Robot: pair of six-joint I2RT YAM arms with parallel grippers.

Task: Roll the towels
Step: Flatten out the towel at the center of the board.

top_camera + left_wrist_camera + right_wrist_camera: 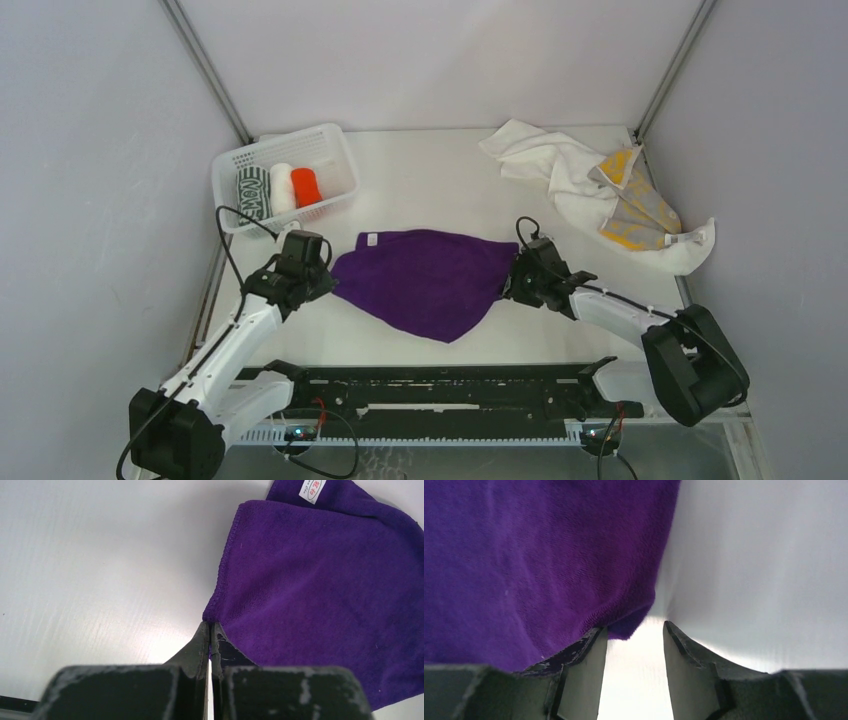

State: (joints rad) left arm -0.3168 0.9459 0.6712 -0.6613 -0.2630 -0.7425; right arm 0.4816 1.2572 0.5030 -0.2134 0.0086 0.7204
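A purple towel (425, 280) lies spread on the white table between my two grippers. My left gripper (326, 280) is shut on the towel's left corner (214, 616), a sliver of purple cloth pinched between the jaws. My right gripper (508, 285) is open at the towel's right corner (631, 627); the corner tip lies in the gap beside the left finger, not pinched. A white towel (545, 160) and a yellow-and-grey patterned towel (635, 205) lie crumpled at the back right. Rolled green-and-white (253, 192), white (282, 187) and orange-red (305, 186) towels sit in the basket.
A white plastic mesh basket (330, 150) stands at the back left. Grey walls close the table on three sides. A black rail (440, 385) runs along the near edge between the arm bases.
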